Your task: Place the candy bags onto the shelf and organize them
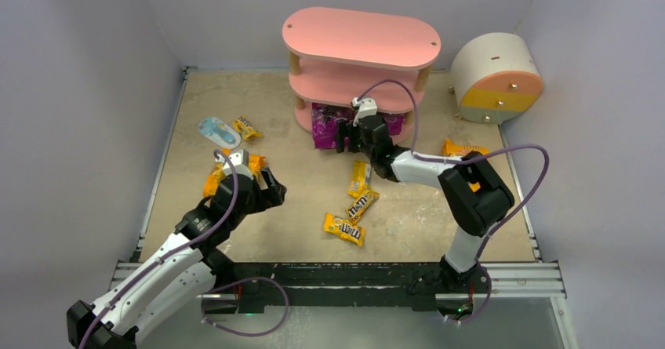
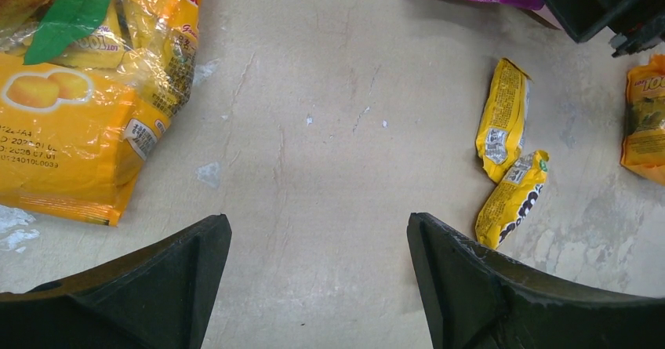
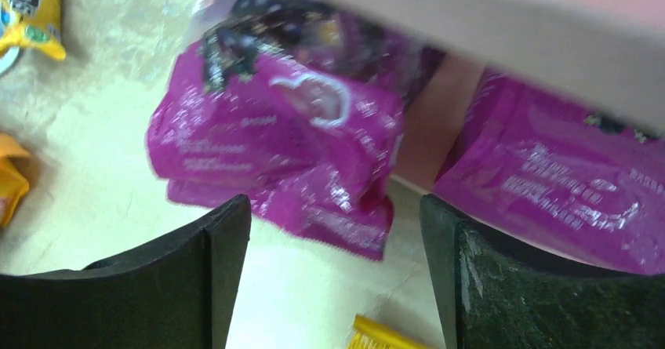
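Observation:
The pink shelf [image 1: 361,43] stands at the back middle. Two purple bags [image 1: 328,126] lie at its bottom tier; in the right wrist view one [image 3: 290,145] hangs out onto the table and the other [image 3: 557,176] lies further right under the board [image 3: 470,12]. My right gripper [image 1: 350,139] is open and empty just in front of them [image 3: 333,223]. My left gripper [image 1: 272,190] is open and empty [image 2: 317,231] over bare table, right of an orange bag [image 1: 216,178] [image 2: 70,121]. A second orange bag [image 1: 463,150] lies at the right. Yellow M&M's packets [image 1: 359,178] [image 1: 361,204] [image 1: 344,229] lie mid-table, and another [image 1: 247,127] at the left.
A flat light-blue-and-white item [image 1: 219,132] lies at the left back. A round cream drawer unit [image 1: 496,78] stands at the back right. Grey walls close the table on three sides. Three M&M's packets [image 2: 502,118] [image 2: 514,200] lie right of my left gripper.

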